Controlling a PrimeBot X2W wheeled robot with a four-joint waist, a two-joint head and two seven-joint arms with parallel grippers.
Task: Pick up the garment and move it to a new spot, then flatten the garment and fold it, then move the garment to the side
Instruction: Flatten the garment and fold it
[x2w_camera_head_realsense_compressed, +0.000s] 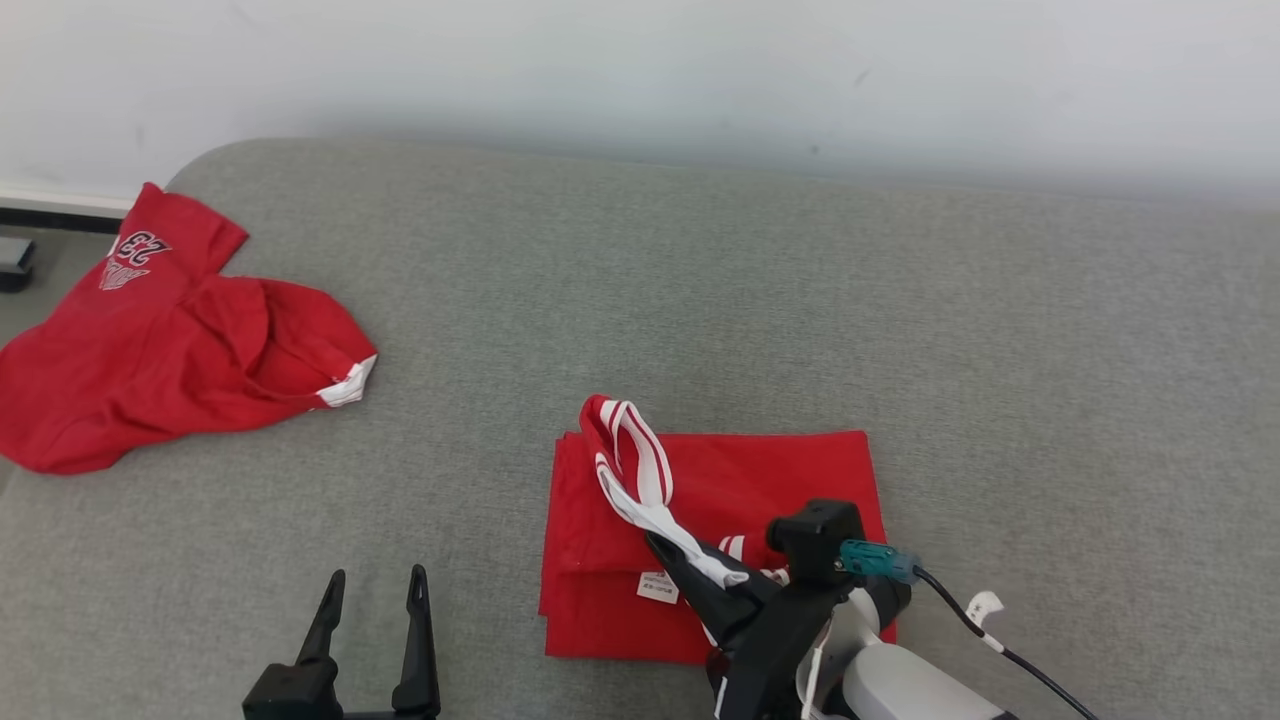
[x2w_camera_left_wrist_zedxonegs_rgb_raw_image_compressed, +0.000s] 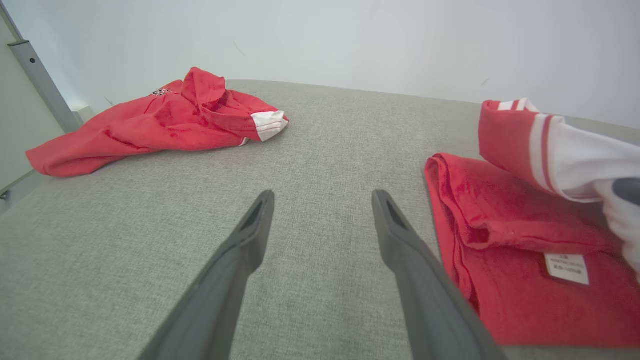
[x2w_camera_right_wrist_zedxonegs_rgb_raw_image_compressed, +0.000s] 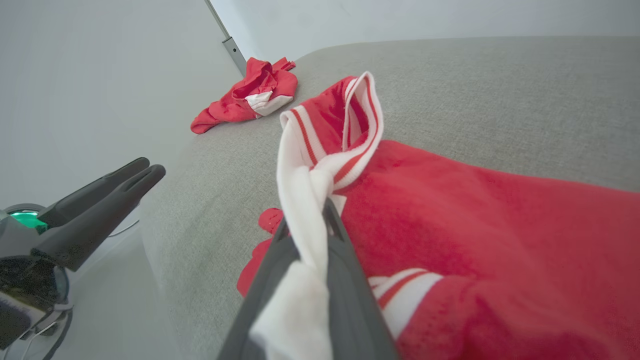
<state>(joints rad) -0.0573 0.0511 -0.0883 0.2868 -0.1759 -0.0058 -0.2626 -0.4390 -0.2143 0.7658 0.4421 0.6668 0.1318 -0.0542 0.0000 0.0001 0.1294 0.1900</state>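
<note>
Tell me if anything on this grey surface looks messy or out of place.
Two things. On the folded red garment, the striped white trim stands up off the neat stack, pinched in the right hand. A second red garment lies crumpled and unfolded at the far left edge of the grey surface.

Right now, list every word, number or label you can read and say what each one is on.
"23", as far as it can be made out: black-and-white print on the crumpled red shirt at the left; the word under it is too blurred to read.
Small white sewn label on the folded red garment: its printed lines are too small to read.
</note>
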